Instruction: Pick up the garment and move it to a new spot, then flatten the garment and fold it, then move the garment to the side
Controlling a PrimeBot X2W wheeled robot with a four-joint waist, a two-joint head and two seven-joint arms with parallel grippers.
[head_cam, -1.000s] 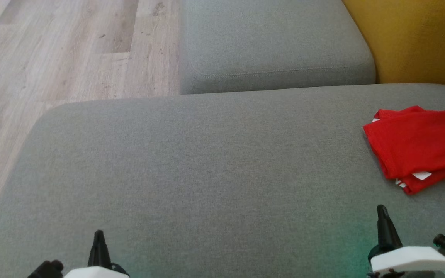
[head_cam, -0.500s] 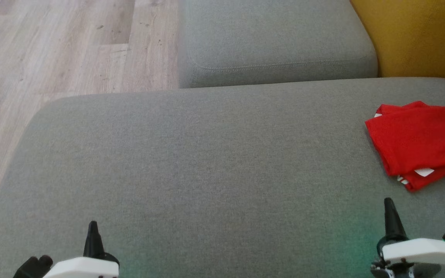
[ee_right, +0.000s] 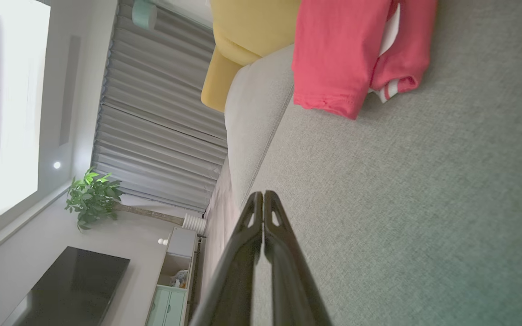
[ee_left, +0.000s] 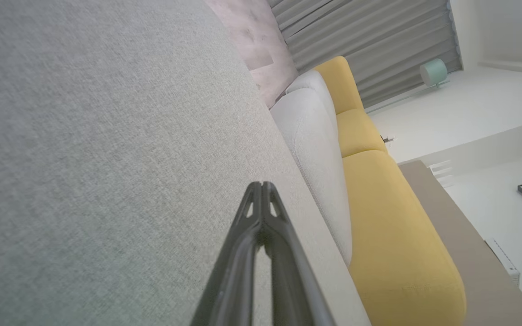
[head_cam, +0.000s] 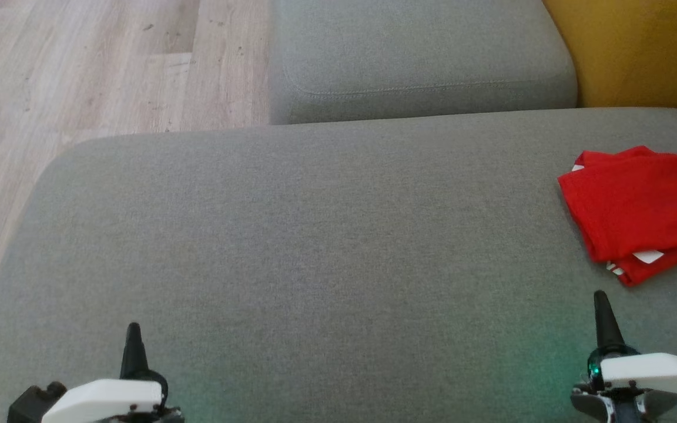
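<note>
The garment [head_cam: 638, 205] is red with white trim and lies folded at the right edge of the grey sofa seat [head_cam: 315, 235]. It also appears at the top of the right wrist view as a red garment [ee_right: 342, 50]. My right gripper [head_cam: 600, 295] is shut and empty, low on the seat just in front of the garment, not touching it. My left gripper [head_cam: 133, 327] is shut and empty at the lower left over bare cushion. In each wrist view the dark fingertips meet: left gripper [ee_left: 261, 184], right gripper [ee_right: 261, 194].
A second grey cushion [head_cam: 421, 59] lies beyond the seat, with a yellow backrest [head_cam: 638, 53] at the upper right. Wooden floor [head_cam: 80, 70] borders the seat on the left. A plant [ee_right: 91, 194] and a dark screen [ee_right: 70, 280] stand across the room.
The head camera has tilted, shifting the whole picture. Both grippers show a little higher in view and remain shut. The garment lies as before.
</note>
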